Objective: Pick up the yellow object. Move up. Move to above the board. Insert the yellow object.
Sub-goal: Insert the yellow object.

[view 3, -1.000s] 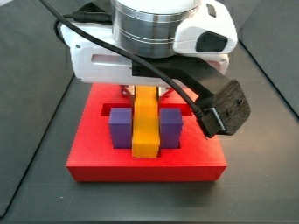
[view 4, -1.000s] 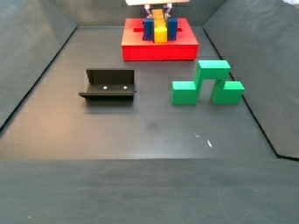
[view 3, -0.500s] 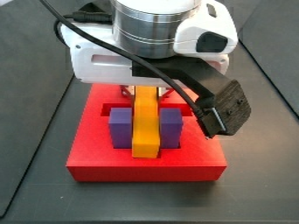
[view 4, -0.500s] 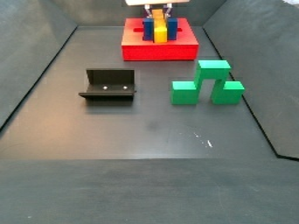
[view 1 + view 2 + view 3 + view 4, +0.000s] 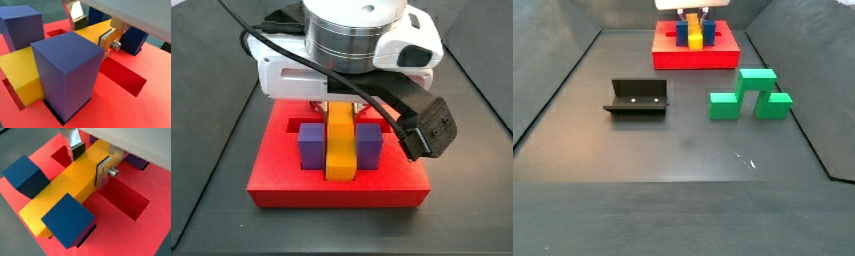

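Note:
The yellow object (image 5: 339,145) lies low along the red board (image 5: 338,192), between two purple posts (image 5: 309,143) at its near end. In both wrist views it runs between the dark-blue posts (image 5: 27,175) over a recessed slot. My gripper (image 5: 90,162) is at the bar's middle, directly over the board, and its pads press both long sides of the bar (image 5: 20,70). The gripper (image 5: 92,31) is shut on the yellow object. In a side view the gripper (image 5: 695,12), the bar (image 5: 696,35) and the board (image 5: 696,58) sit at the far end of the floor.
The fixture (image 5: 637,97) stands mid-floor to the left. Green stepped blocks (image 5: 750,95) stand mid-floor to the right. Dark walls ring the floor. Open recessed slots (image 5: 127,203) cross the board beside the bar.
The gripper body has shifted slightly lower in the near side view. The yellow bar stays between the posts, still gripped.

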